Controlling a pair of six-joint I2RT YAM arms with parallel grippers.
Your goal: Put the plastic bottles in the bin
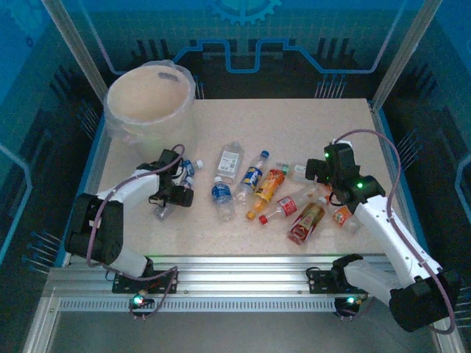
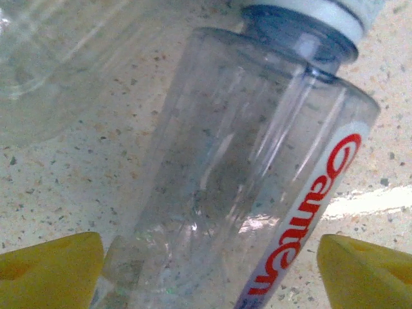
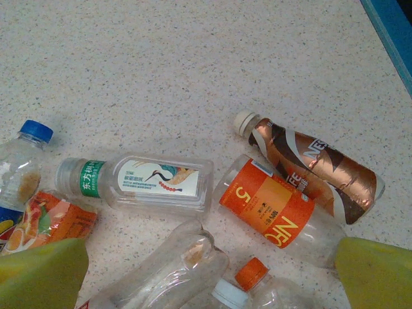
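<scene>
Left gripper (image 2: 209,273): jaws open, one yellow finger (image 2: 48,270) on each side of a clear bottle (image 2: 244,174) that lies on the speckled worktop (image 2: 58,174). The left finger sits right at the bottle's edge. A strip of worktop shows between the label and the right finger (so not clamped). The label is a white strip with red lettering running along the bottle; it reads "Ganten" as best I can make out. The bottle's white cap (image 2: 315,13) points away from me.

Right gripper (image 3: 207,277): jaws wide open above the pile, holding nothing. Legible below it:
- green-and-white labelled bottle (image 3: 154,180), lying flat, with Chinese characters and a crane drawing
- orange-labelled bottle (image 3: 277,212), "NFC" in white plus a figure that looks like 5
- copper-brown bottle (image 3: 315,167), white "NES" visible (the rest wraps out of sight), lying just beside the NFC one
- blue-capped bottle (image 3: 16,167) at the left edge, its label too cut off to read

From above: the plastic bottles (image 1: 268,187) lie scattered on the worktop between my two arms. The bin (image 1: 151,131) stands at the far left corner, near my left gripper and well apart from my right. Its inside shows pale beige.
</scene>
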